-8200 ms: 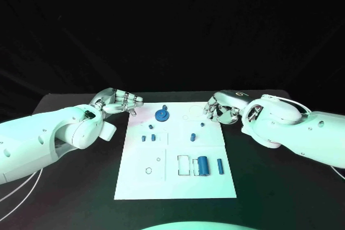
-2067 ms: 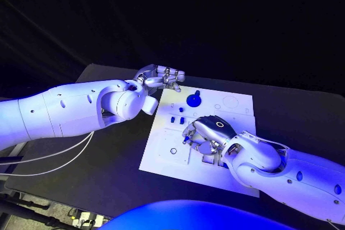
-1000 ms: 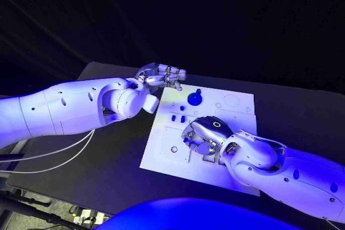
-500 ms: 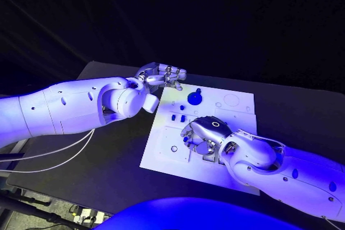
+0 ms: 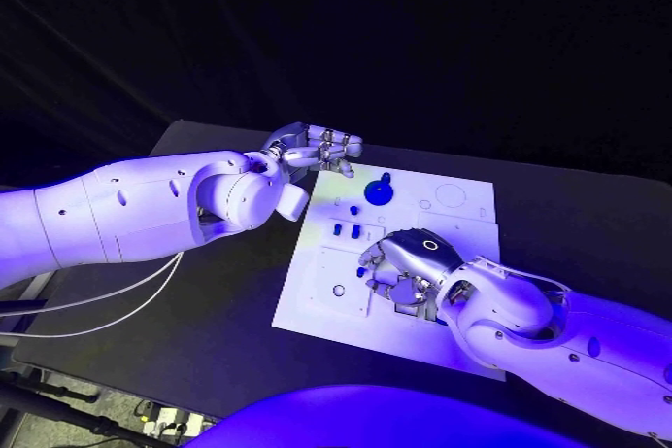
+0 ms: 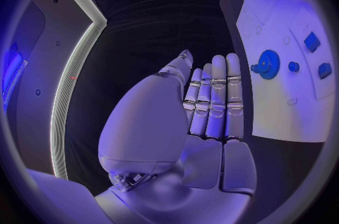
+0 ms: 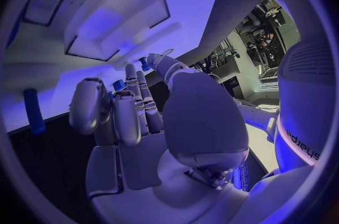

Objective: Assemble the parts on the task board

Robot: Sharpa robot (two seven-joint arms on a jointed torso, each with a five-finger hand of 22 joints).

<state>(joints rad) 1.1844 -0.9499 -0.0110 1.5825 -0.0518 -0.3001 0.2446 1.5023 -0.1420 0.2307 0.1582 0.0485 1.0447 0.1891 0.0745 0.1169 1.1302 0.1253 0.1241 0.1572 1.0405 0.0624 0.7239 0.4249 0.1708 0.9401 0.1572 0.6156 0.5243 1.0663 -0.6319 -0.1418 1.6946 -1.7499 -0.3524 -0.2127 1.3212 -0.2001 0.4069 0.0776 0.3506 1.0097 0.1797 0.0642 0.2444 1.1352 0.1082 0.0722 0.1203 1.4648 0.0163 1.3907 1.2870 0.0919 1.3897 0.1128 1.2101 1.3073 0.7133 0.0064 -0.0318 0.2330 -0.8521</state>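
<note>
The white task board (image 5: pixel 319 273) lies tilted in the middle of the black table. A blue gear (image 5: pixel 378 190) sits near its far end, and the left wrist view shows the same gear (image 6: pixel 268 63). Two small blue parts (image 5: pixel 343 232) stand beside each other on the board's left half. My right hand (image 5: pixel 396 268) hangs low over the board's middle with its fingers curled down. A small blue part (image 7: pixel 118 84) sits just by its fingertips. My left hand (image 5: pixel 316 147) hovers off the board's far left corner, and its fingers (image 6: pixel 215 94) are straight and hold nothing.
A rectangular recess (image 7: pixel 116 15) in the board lies just past the right hand's fingertips. A blue peg (image 7: pixel 31 111) lies on the board beside that hand. A small ring mark (image 5: pixel 338 292) sits on the board's near left part. Bare black table surrounds the board.
Since the earliest frame the camera has shifted, and my right hand has come from the board's far right corner to its middle. Over the last second it barely shifted. The left hand has stayed put.
</note>
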